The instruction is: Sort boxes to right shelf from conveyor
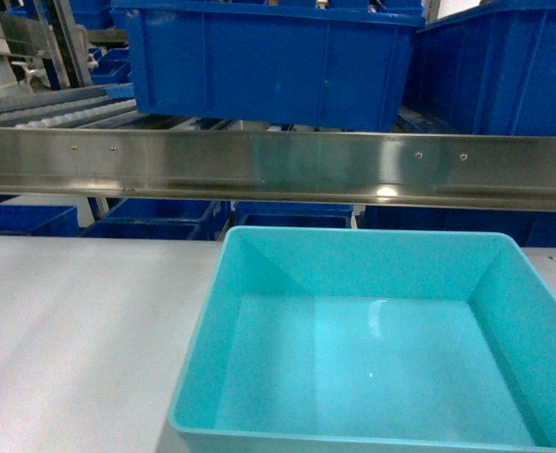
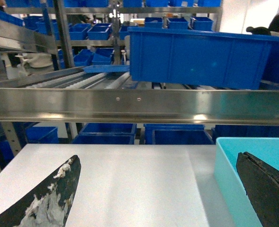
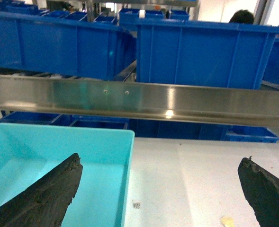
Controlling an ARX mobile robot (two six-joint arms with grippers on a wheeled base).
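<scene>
one turquoise box point(image 1: 377, 349) sat on the pale conveyor point(image 1: 70, 330), just below the steel side rail point(image 1: 278, 168), right of centre in my head view. on the left wrist camera my left gripper point(image 2: 160, 198) had its fingers point(image 2: 44, 201) spread wide, one on the belt side, the other over the box's left wall. on the right, my right gripper point(image 3: 160, 196) was likewise released, straddling the box's right wall. dark blue bins point(image 1: 268, 57) stood beyond the rail.
</scene>
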